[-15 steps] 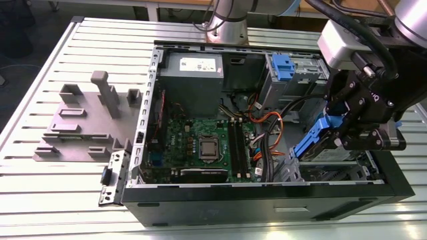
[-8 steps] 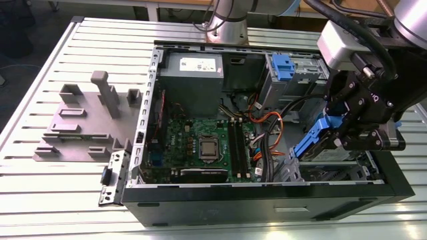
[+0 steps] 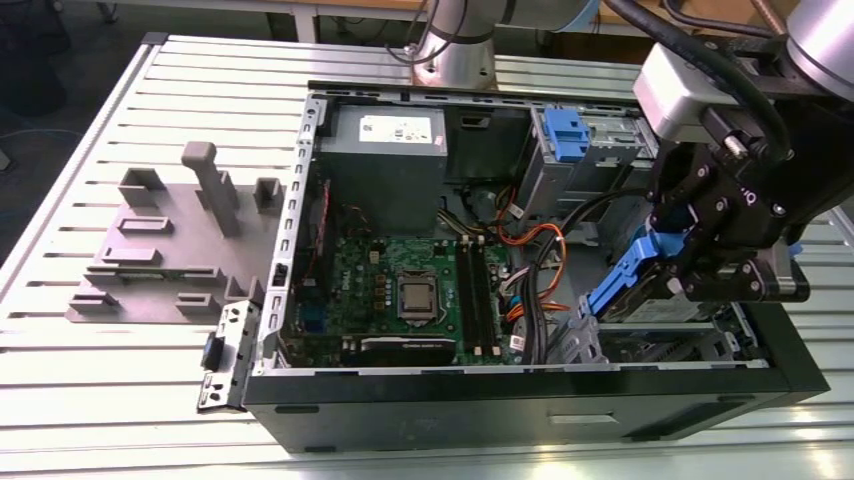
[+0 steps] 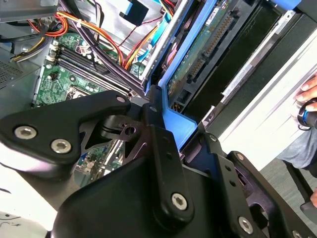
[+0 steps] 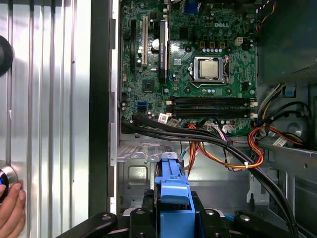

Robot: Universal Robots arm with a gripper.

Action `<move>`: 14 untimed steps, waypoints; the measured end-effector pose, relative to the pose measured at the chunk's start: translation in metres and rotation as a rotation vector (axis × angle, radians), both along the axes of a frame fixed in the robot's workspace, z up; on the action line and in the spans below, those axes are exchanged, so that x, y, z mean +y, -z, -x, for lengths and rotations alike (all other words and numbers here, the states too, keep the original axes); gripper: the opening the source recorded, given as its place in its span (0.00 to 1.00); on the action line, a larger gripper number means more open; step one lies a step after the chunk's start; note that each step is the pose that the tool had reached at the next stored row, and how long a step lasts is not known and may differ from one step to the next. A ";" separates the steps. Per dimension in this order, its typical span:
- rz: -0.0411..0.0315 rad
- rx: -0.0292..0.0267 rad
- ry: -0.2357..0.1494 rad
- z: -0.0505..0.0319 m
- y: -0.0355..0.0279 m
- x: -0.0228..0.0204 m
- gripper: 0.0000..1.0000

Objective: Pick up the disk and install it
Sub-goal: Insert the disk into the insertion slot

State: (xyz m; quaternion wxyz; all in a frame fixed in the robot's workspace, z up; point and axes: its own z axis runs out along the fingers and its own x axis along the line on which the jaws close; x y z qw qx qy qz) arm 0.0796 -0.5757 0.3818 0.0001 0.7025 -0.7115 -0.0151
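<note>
The pick-up looks done and the install remains: the gripper (image 3: pixel 705 270) pinches the disk (image 3: pixel 630 288) by its blue carrier, tilted and just above the drive bay (image 3: pixel 667 345) inside the open computer case (image 3: pixel 467 400), not yet seated.

Looking down into open computer case (image 5: pixel 99 99). Clamped in black gripper (image 5: pixel 173 223): disk (image 5: pixel 173 191), blue carrier edge-on, near silver drive bay (image 5: pixel 138 171). Further in, green motherboard (image 5: pixel 198 59), orange and black cables (image 5: pixel 223 148). Resting on ribbed table (image 5: pixel 49 99) outside case: a grey moulded tray (image 5: pixel 10 206).
</note>
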 end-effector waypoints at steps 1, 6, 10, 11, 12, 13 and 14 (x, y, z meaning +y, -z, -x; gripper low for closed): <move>0.0000 0.0000 0.000 0.0000 0.0001 0.0000 0.36; 0.0000 0.0000 0.000 0.0000 0.0006 0.0000 0.36; 0.0000 0.0000 0.000 0.0000 0.0011 0.0000 0.36; 0.0000 0.0000 0.000 0.0000 0.0012 0.0000 0.36; 0.0000 0.0000 0.000 0.0000 0.0013 0.0000 0.36; 0.0000 0.0000 0.000 0.0000 0.0013 0.0000 0.36; 0.0000 0.0000 0.000 0.0000 0.0014 0.0000 0.36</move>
